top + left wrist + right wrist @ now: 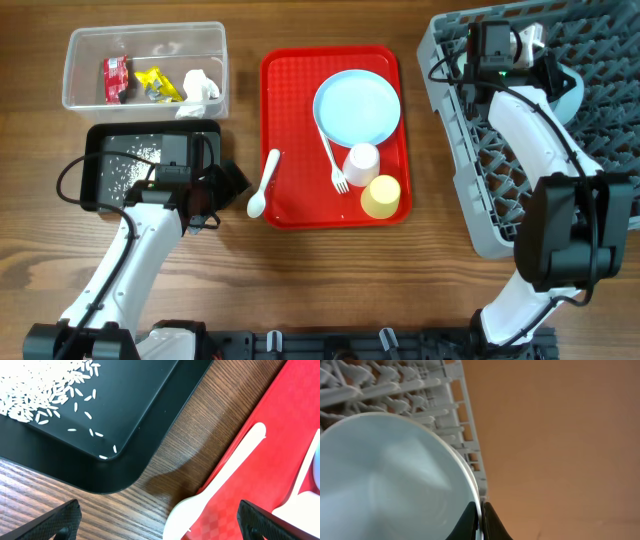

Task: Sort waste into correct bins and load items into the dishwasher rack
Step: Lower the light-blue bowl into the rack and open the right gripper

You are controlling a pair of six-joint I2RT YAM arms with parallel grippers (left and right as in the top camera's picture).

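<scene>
table (330, 280): wood grain, matt | red tray (290, 100): plastic, fine checkered texture | black tray (140, 400): smooth satin plastic | bowl (395, 485): glossy | rack (455, 190): grey plastic

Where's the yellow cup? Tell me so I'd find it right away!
Find the flat red tray in the middle of the table. In the overhead view, go to its lower right corner, just below the pale blue plate. Two small cups stand there side by side: the yellow cup is the one nearest the corner, next to the white cup.
</scene>
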